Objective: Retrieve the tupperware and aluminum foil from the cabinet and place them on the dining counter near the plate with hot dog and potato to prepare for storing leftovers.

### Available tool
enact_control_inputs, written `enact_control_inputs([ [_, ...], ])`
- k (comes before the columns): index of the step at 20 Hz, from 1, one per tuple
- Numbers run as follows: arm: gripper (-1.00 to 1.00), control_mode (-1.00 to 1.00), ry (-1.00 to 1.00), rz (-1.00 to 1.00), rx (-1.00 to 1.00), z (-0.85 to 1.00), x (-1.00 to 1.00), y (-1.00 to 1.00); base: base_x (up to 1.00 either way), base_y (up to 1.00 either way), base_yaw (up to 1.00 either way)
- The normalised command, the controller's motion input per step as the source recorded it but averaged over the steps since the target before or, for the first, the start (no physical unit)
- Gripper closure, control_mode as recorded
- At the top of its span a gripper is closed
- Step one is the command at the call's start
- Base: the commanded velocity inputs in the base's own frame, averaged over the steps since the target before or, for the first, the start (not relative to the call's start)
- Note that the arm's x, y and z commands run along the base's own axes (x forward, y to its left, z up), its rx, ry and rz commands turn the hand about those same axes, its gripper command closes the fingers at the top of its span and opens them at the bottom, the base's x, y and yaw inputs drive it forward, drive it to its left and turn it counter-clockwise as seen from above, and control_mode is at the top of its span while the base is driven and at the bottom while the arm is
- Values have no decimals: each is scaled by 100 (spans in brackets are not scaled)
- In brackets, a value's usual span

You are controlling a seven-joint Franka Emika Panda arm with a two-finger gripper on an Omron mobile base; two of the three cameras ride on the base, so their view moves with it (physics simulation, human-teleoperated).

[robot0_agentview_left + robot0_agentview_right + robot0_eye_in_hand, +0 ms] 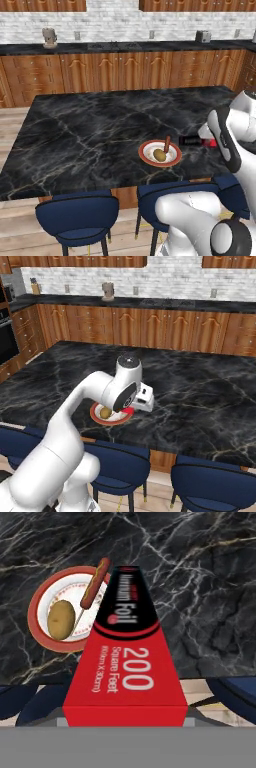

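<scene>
The jaws grip the aluminum foil [125, 662] above the tabletop [90, 130], just beside the plate [42, 637]. It is not yet set down, and no tupperware lies there.

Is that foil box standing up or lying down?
Lying down, roughly level: the aluminum foil stretches lengthwise beside the plate. Whether it touches the counter, cannot tell.

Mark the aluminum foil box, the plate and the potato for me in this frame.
aluminum foil box [125, 662], hand view, on its red top face near the "200".
plate [172, 156], left base view, on its white surface at the right, inside the orange-red rim.
potato [61, 618], hand view, on the middle of its skin.
</scene>
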Motion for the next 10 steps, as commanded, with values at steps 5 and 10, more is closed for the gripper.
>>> enact_control_inputs([
  [5, 100, -100, 0, -1, 0, -45, 29, -32, 0, 0, 0],
  [10, 100, -100, 0, -1, 0, -48, 35, -14, 0, 0, 0],
])
